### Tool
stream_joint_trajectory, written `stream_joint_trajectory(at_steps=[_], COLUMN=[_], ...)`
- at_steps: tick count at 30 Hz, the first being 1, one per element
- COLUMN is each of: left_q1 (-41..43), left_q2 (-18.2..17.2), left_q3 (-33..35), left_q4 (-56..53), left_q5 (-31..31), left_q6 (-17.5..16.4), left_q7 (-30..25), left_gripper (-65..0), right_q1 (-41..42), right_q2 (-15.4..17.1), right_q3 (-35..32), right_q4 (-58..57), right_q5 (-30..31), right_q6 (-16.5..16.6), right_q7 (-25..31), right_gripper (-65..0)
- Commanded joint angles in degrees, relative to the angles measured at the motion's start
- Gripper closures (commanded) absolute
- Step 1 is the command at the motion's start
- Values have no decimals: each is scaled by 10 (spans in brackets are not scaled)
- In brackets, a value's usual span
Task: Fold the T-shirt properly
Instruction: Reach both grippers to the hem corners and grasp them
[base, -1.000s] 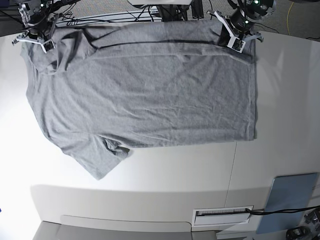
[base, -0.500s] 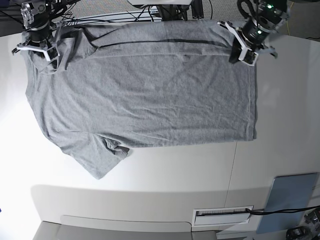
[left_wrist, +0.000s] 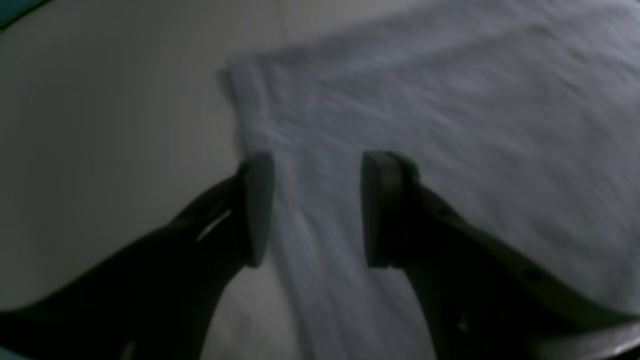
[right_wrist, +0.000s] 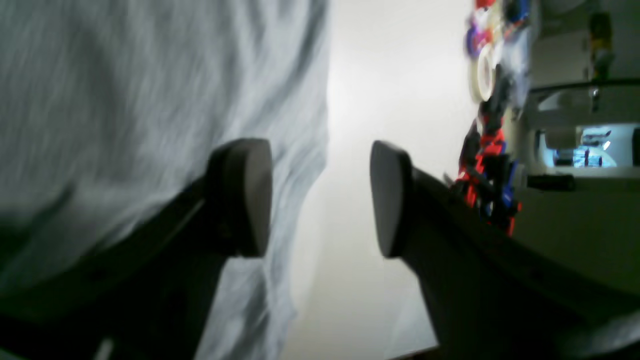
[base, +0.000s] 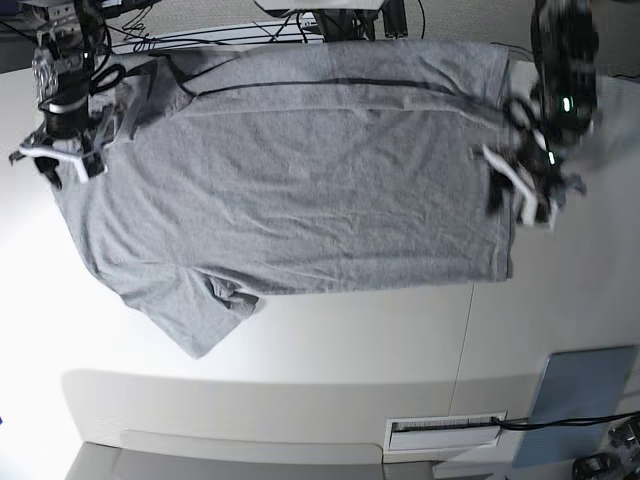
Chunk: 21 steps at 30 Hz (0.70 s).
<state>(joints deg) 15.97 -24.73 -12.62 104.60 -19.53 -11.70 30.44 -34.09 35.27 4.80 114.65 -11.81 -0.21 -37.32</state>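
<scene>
Base view: T-shirt (base: 290, 170) spread flat on surface (base: 330, 330), long axis side to side, hem at view's right. Left hand (base: 520, 190) over hem edge; right hand (base: 60, 160) over opposite shoulder edge.

Left wrist view: left hand (left_wrist: 312, 210) open, nothing held, straddling hem border, corner just ahead.

Right wrist view: right hand (right_wrist: 320, 195) open, empty; cloth edge under one finger (right_wrist: 240, 195), bare surface under other.

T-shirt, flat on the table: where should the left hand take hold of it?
Probably the hem edge of the T-shirt beside the left hand, coming from the bare table side: that edge lies straight and flat, with open tabletop next to it.
</scene>
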Motion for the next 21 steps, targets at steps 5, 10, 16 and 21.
stream_joint_trajectory(at_steps=[5, 10, 16, 21], left_q1=[-143, -264, -379, -429], left_q2=[-8, -8, -8, -8], left_q3=[2, 2, 2, 2], left_q4=[-137, -297, -462, -535], left_q5=[-33, -47, -40, -32], left_q6=[2, -7, -42, -81], left_q7=[6, 20, 73, 125], left_gripper=[-295, -294, -294, -294], right_q1=[51, 66, 66, 66], right_q2=[9, 9, 9, 9], right_q3=[5, 5, 5, 5], right_q4=[9, 9, 9, 9], right_q5=[47, 69, 69, 69], right_q6=[7, 8, 8, 8], right_q7=[-3, -17, -31, -32], right_gripper=[-314, -314, -314, -314])
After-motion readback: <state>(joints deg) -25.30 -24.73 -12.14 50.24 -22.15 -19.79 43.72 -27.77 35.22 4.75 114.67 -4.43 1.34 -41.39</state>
